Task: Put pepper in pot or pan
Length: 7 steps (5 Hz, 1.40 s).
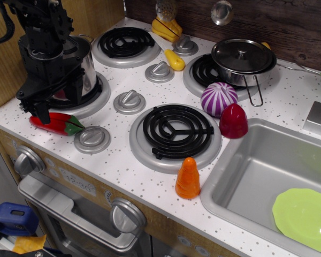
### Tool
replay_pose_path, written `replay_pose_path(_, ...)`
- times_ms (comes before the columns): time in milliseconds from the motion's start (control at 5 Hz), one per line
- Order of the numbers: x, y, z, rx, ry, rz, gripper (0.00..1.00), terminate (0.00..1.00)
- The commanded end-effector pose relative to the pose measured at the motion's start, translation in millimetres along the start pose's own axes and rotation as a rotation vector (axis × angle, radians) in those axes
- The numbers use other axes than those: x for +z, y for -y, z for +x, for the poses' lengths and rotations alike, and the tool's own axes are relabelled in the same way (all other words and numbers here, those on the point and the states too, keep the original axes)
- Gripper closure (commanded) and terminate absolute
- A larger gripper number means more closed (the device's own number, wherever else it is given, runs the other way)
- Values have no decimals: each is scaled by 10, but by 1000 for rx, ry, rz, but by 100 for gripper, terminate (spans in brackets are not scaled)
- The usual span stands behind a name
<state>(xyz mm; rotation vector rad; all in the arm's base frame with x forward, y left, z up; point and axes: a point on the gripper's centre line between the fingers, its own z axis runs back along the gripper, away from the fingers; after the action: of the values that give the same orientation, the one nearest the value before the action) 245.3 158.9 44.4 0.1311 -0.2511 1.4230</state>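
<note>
The red chili pepper (57,123) with its green stem cap lies flat on the speckled counter at the front left, stem pointing right. Just behind it, the tall shiny steel pot (84,69) stands on the front left burner, mostly hidden by the black arm. My gripper (42,113) hangs low in front of the pot, above the pepper's left end. One dark finger (41,111) reaches down to the pepper's tip. The second finger does not stand out from the black housing, so the jaw gap is unclear. The pepper rests on the counter.
A lidded shallow pan (243,60) with a wire handle sits on the back right burner. A purple striped toy (218,98), a red dome toy (233,120) and an orange cone toy (188,179) stand near the sink (241,176), which holds a green plate (304,217). Yellow toys (174,59) lie at the back.
</note>
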Motion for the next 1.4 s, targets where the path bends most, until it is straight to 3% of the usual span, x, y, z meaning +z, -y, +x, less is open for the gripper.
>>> replay_pose_path(0,0,0,0,0,0,0,0,0)
replay_pose_path(800,-385,-27,-9,45,-53,-64,0,0)
replay_pose_path(1000,-302,-44,-42,62,-42,-30,100,0)
replay_pose_path(1200,-118,-117,-32,64,-21,14,100,0)
